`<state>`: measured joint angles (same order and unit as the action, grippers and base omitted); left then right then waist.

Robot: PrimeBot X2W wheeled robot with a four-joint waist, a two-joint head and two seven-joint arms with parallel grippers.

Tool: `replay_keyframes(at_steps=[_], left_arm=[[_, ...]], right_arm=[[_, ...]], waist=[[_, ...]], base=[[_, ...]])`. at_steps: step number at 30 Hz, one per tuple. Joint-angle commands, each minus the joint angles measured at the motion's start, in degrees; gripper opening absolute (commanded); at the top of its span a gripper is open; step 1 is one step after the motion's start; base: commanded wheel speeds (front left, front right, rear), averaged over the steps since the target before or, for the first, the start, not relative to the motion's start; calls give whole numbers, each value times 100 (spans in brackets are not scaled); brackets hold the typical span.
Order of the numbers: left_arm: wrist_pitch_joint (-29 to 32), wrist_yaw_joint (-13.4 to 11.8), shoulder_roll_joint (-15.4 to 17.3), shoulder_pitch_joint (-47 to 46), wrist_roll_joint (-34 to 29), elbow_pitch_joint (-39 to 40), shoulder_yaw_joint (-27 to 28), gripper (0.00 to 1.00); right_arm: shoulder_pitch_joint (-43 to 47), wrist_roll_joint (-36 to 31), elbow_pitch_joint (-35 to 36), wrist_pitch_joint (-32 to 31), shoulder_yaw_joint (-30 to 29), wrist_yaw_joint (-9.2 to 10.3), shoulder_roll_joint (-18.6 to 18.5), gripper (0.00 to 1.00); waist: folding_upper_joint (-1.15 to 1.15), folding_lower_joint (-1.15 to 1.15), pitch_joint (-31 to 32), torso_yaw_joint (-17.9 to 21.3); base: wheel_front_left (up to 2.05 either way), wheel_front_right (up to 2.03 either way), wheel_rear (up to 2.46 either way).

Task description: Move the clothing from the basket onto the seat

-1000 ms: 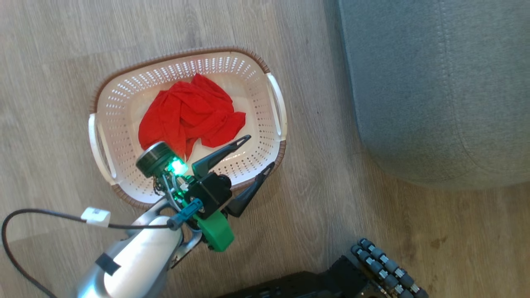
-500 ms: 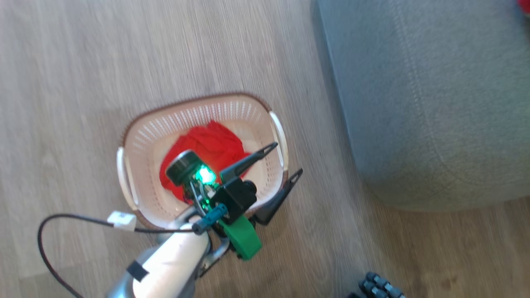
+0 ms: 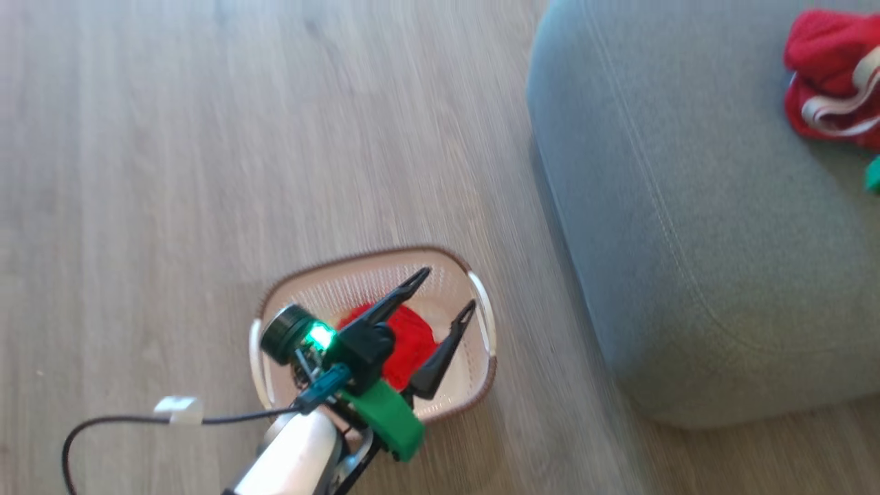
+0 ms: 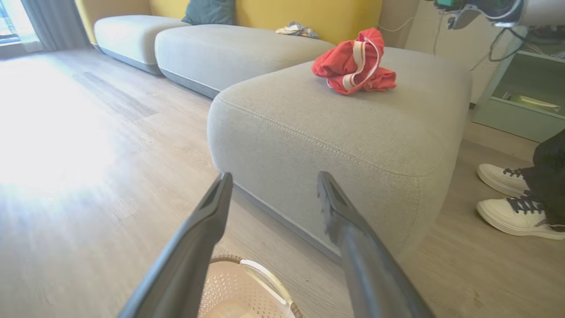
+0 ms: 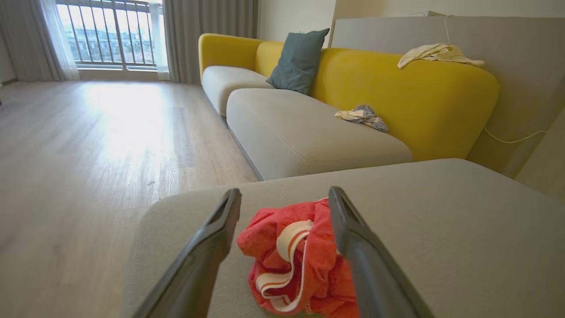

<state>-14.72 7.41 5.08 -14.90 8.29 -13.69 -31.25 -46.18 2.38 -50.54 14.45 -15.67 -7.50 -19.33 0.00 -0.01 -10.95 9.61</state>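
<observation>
The cream basket (image 3: pixel 474 302) stands on the wood floor left of the grey seat (image 3: pixel 687 220), and its rim (image 4: pixel 260 271) shows below my left fingers. A plain red garment (image 3: pixel 412 333) lies bunched inside it. My left gripper (image 3: pixel 445 292) hovers open over the basket with nothing between its fingers (image 4: pixel 212 212). The red clothing with white stripe bands (image 3: pixel 828 75) lies crumpled on top of the seat (image 4: pixel 331 128). In the right wrist view, my right gripper (image 5: pixel 284 192) is open above that striped garment (image 5: pixel 295 256), fingers apart and not touching it.
A person's white shoes (image 4: pixel 514 194) stand on the floor right of the seat. Behind it runs a yellow-backed sofa (image 5: pixel 397 92) with a teal pillow (image 5: pixel 298 59) and loose cloths. A pale green shelf (image 4: pixel 521 97) stands at the far right. Open wood floor lies to the left.
The head camera has swung, so the basket sits lower and smaller and the striped garment on the seat has come into view. My left gripper's fingers now both stand over the basket.
</observation>
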Motion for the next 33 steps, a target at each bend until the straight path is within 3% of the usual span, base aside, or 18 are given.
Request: replay_keyframes(at_steps=[1, 8, 16, 21, 25, 27, 33], left_arm=[[-28, 4, -40, -35, -48, 206, 212, 100], [-28, -107, -144, 336, -132, 284, 760, 100], [-28, -567, -199, 672, -162, 345, 1521, 100], [-28, -847, -213, 807, -142, 295, 1925, 100], [-28, -1076, -217, 901, -157, 202, 2195, 100], [-28, -1227, -218, 969, -124, 163, 2274, 100], [-28, -1334, -219, 1071, -80, 24, 2240, 100]], right_arm=[[60, 87, 222, 54, 152, 1, -24, 100], [1288, 1603, 1753, 54, 1453, 1, -185, 100], [2583, 2424, 3133, 54, 2368, 1, -217, 100], [3250, 2591, 3642, 54, 2630, 1, -57, 100], [3691, 2329, 3907, 54, 2787, 1, 123, 100], [3954, 2155, 3910, 54, 2690, 1, 332, 100], [4282, 1978, 3805, 54, 2394, 1, 746, 100]], waist=[[0, 1, 295, -156], [0, 1, 824, -516], [0, 1, 1106, -931], [0, 1, 1166, -1093], [0, 1, 1190, -1156], [0, 1, 1197, -1185], [0, 1, 1202, -1212]], base=[[0, 0, 0], [0, 0, 0], [0, 0, 0], [0, 0, 0], [0, 0, 0], [0, 0, 0], [0, 0, 0]])
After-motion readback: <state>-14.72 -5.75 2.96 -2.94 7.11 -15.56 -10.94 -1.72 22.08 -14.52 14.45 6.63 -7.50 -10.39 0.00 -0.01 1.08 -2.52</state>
